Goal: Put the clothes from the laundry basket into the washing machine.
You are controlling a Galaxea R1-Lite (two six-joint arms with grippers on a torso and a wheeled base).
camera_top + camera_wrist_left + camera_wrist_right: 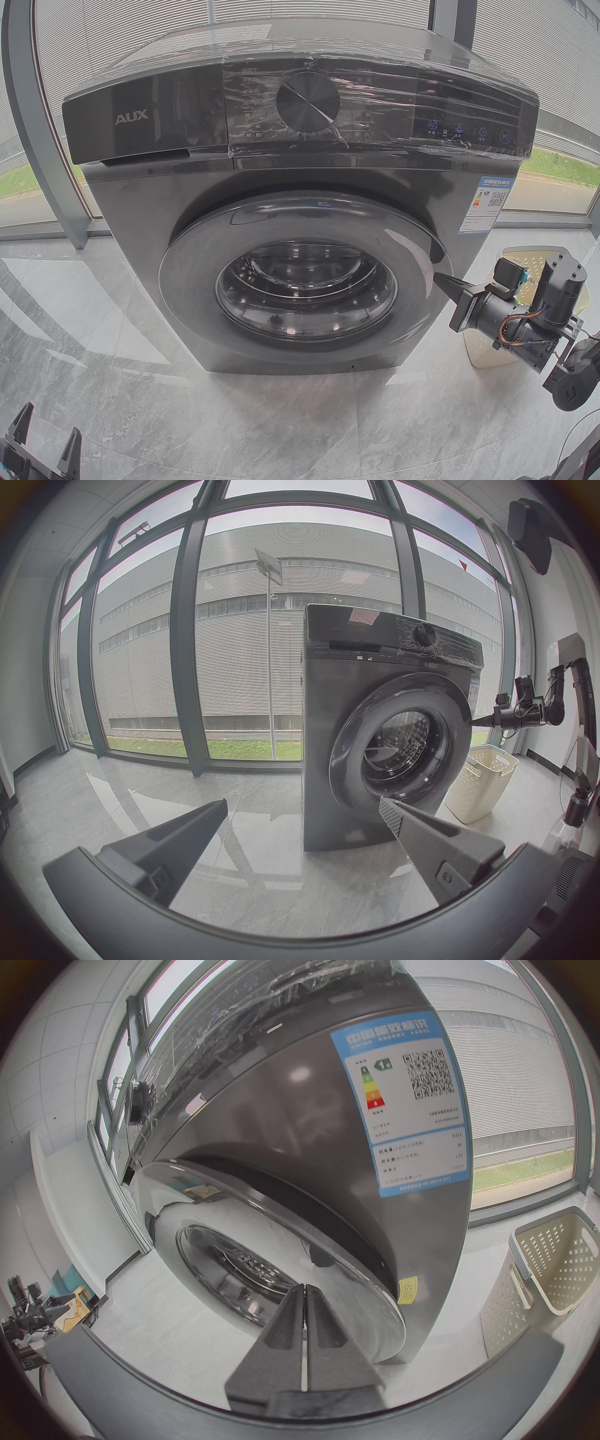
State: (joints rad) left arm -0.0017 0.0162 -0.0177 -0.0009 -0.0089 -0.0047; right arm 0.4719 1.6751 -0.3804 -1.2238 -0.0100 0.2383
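Left pincer (49, 430): you have it low at the near left, its two fingers spread wide with nothing between them, well apart from everything else.
Washing machine (300, 187): it stands on the grey floor (250, 425), ahead of your left pincer and off to that pincer's right. Its front faces you.
Door (306, 284): round with a glass centre, it is shut flat against the machine's front. Its right rim lies just at the tip of your right pincer.
Right pincer (440, 279): its fingers (284, 1329) are pressed together and grip nothing. The tip points leftward at the door's right rim, just below the dark recess there. You cannot tell whether it touches the rim.
Energy label (485, 205): it is stuck on the machine's front, above your right pincer.
Laundry basket (531, 262): cream and perforated, it stands upright on the floor beside the machine. It is just behind your right pincer's wrist and well apart from the left pincer. Too little of its inside shows to tell what it holds.
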